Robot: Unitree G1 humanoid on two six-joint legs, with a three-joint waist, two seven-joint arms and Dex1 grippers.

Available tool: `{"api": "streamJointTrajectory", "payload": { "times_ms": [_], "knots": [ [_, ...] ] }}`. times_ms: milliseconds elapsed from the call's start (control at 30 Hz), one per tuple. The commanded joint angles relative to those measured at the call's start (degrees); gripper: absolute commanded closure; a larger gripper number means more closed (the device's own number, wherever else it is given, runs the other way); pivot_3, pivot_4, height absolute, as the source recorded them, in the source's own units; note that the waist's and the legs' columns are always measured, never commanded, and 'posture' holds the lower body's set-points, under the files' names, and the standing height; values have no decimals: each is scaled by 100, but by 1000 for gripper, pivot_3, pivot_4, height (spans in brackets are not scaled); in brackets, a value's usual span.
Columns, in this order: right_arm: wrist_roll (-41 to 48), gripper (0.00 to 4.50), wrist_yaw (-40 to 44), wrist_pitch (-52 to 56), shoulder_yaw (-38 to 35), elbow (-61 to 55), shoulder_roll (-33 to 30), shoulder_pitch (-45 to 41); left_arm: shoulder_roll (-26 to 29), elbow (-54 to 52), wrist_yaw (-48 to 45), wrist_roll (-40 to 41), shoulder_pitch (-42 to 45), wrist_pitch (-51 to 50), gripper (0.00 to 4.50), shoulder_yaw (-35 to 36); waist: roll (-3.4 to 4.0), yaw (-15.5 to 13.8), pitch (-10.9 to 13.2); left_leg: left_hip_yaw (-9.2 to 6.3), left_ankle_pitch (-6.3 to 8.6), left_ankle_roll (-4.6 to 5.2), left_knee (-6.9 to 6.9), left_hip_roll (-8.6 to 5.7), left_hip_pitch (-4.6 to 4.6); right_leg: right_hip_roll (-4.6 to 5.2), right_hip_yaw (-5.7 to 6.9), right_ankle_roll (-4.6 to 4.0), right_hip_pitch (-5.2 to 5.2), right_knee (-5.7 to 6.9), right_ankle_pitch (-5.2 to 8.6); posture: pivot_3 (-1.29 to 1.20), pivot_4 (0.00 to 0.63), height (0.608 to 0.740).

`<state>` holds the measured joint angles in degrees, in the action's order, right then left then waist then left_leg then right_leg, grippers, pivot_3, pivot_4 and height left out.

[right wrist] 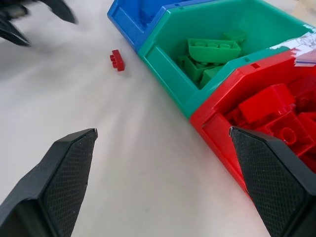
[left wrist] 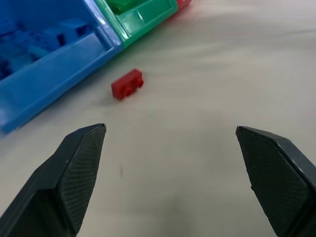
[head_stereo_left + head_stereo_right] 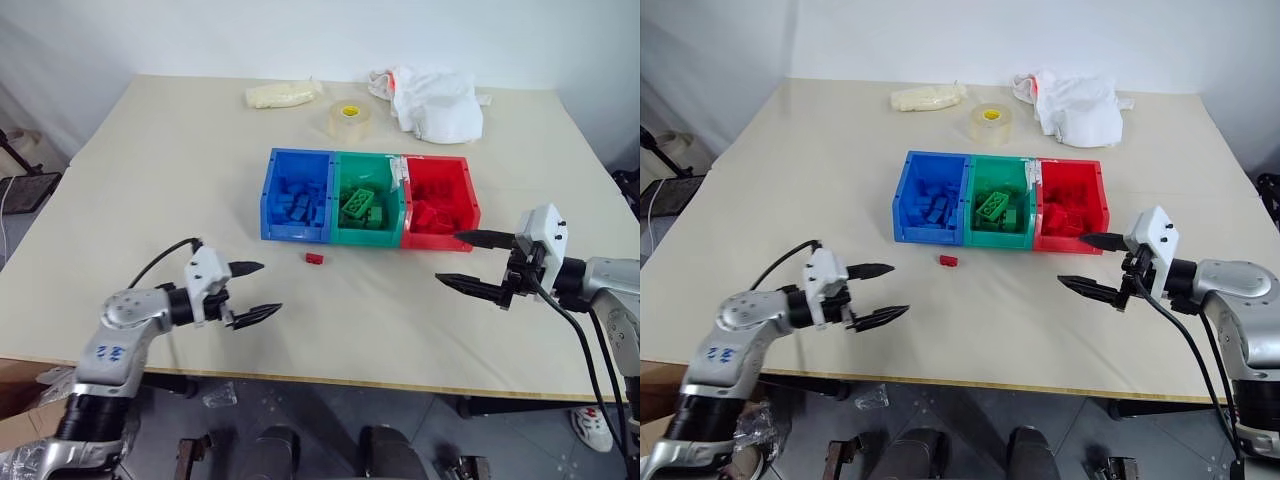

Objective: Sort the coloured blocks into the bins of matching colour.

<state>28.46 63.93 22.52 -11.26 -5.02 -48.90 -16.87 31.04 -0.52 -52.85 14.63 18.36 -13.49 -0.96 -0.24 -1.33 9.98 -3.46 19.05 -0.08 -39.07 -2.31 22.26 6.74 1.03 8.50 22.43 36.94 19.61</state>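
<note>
Left wrist view: one red block [image 2: 127,84] lies loose on the table [image 3: 150,190], just before the blue bin [image 3: 296,195]. Left gripper [image 3: 252,291] and right gripper [image 3: 466,262] both gape, seemingly empty.

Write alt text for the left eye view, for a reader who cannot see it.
One small red block lies loose on a beige table, just in front of three bins in a row: blue bin, green bin, red bin, each holding blocks of its own colour. The left gripper and right gripper hang open and empty at either side.
</note>
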Motion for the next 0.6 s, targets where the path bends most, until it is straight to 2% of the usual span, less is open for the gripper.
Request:
{"api": "streamJointTrajectory", "payload": {
  "times_ms": [33, 233, 467, 600],
  "knots": [
    [141, 0, -16, -18, -268, -295, -79, 132, -251, 745, 203, -400, 494, 575, 24, -254, 0, 6, 0, 1, 0, 0, 1, 0, 0, -2, 0, 0, 2, 1, 0, 0, 150, 740],
    [283, 0, -166, 67, -591, -703, -81, 570, -763, 2133, 457, -793, 1369, 1142, 24, -513, 0, 0, 0, 8, 0, 0, -2, 1, 1, -5, 1, 1, 3, 3, 0, 0, 150, 740],
    [346, 0, -409, 133, -917, -1066, -55, 1024, -1087, 3318, 270, -1059, 2012, 1731, 24, -768, -1, -18, 0, 11, -1, 0, -5, -1, 1, -4, 1, 3, 2, 5, -2, 0, 150, 740],
    [362, 0, -520, 135, -1070, -1208, -44, 1229, -1155, 3583, 189, -1082, 2154, 1792, 891, -784, -1, -18, 0, 9, -1, 3, -7, -4, 0, -3, 0, 6, -1, 6, -3, 0, 150, 740]
  ]
}}
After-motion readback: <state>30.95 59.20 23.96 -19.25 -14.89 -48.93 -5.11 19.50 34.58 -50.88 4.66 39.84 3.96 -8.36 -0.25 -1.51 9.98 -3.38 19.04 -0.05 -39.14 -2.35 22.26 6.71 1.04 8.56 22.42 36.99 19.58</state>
